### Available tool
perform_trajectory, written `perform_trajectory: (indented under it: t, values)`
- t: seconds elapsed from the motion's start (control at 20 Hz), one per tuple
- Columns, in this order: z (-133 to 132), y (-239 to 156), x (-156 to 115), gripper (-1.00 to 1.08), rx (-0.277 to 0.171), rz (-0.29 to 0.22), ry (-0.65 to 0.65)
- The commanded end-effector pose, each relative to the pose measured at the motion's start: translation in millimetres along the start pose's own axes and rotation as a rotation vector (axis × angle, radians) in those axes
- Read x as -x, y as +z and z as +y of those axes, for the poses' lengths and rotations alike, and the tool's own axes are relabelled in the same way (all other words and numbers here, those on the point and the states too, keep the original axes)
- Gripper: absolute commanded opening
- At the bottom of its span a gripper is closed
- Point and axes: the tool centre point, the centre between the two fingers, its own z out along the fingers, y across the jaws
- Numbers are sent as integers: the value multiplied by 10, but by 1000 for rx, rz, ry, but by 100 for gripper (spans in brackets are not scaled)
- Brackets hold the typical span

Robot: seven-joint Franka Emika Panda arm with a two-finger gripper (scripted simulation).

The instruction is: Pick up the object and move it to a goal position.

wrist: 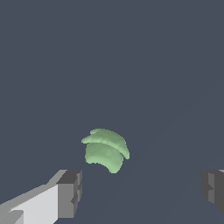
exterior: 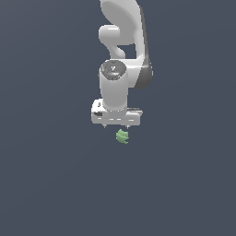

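Observation:
The object point(exterior: 122, 136) is a small light green lumpy thing with darker green bands, lying on the dark grey surface. In the exterior view it sits just below the white gripper point(exterior: 116, 125), slightly toward the exterior view's right of the hand's middle. The wrist view shows the object point(wrist: 106, 150) beyond the two grey fingertips, nearer to one finger point(wrist: 70, 194) than to the other finger point(wrist: 213, 189). The gripper point(wrist: 141, 192) is open, its jaws set wide apart with nothing between them. It is apart from the object.
The white arm point(exterior: 124, 41) rises from the gripper toward the top of the exterior view. A plain dark grey surface point(exterior: 55, 184) surrounds the object on all sides.

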Motion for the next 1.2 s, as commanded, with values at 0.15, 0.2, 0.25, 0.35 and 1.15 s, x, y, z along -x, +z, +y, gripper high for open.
perform_trajectory:
  t: [0.15,0.2,0.25,0.35,1.15]
  values:
    - [51,4,-4,100,4,1,9]
    - [91,8,-7,100,7,2,16]
    - [141,12,-10,100,11,3,24]
    - [253,22,-16,100,19,6,43]
    - [292,75,-13,100,28,7,-25]
